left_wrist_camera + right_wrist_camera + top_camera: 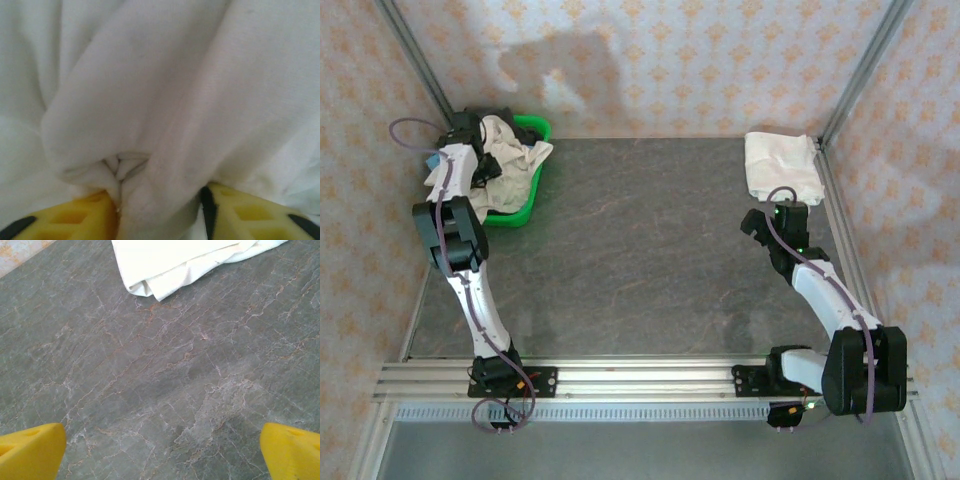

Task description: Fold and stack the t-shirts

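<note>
Across the top view, 1 grey marbled table (640,250) carries 2 arms: left arm (460,250) and right arm (820,290). At 10 o'clock sits 1 green basket (520,215) holding a crumpled t-shirt heap (515,160); I cannot tell how many are in it. At 2 o'clock, 1 folded t-shirt (780,165) lies flat. The left gripper (160,200) has its 2 yellow fingers (75,220) narrowed on a fold of the heap. The right gripper (162,440) is spread wide and holds nothing, over bare table near the folded t-shirt.

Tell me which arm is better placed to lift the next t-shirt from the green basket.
Left. The left tool is in the green basket, pinching a fold of the crumpled t-shirt. The right tool hangs open over bare table near the folded t-shirt.
</note>
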`<move>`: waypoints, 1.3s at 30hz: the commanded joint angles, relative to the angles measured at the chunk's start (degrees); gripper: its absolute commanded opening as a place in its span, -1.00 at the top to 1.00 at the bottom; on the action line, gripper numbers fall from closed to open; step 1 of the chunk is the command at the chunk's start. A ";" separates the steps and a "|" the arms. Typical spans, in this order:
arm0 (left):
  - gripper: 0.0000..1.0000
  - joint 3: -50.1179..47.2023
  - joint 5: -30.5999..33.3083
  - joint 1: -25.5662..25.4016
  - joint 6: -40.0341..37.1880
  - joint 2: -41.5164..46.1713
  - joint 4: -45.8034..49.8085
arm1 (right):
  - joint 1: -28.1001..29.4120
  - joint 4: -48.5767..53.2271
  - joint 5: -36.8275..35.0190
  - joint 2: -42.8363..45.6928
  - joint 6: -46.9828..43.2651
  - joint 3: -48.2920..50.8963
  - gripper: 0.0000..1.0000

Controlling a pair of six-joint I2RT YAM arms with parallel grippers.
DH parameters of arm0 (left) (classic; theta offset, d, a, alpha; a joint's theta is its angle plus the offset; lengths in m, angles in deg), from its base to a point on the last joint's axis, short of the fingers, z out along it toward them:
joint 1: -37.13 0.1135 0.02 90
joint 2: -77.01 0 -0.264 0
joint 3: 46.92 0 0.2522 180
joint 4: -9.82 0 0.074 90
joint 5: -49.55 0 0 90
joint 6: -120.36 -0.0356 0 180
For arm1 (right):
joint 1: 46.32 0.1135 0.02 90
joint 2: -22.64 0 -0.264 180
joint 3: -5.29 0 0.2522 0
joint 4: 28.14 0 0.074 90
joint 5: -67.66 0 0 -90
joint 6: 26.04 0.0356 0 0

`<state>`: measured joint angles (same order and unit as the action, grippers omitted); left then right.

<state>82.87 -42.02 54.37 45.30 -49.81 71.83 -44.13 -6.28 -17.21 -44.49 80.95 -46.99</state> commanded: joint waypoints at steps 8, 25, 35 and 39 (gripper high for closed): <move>0.81 0.72 -2.04 -0.94 -0.36 6.68 2.45 | -0.44 -1.64 0.82 0.08 0.79 0.91 -0.99; 1.00 2.59 -3.57 -6.26 -0.27 26.96 1.04 | -0.41 -2.20 8.94 1.00 0.81 -0.59 -0.99; 1.00 15.79 -14.48 -31.99 -3.80 31.91 1.00 | 2.99 -12.14 23.02 3.05 5.17 -2.59 -0.99; 1.00 22.71 -18.76 -42.00 -3.70 30.87 -0.61 | 4.39 -11.10 23.79 4.97 5.65 -4.36 -0.99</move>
<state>100.16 -55.87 15.24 42.83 -20.50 73.84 -40.37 -14.65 3.90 -42.15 85.30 -48.72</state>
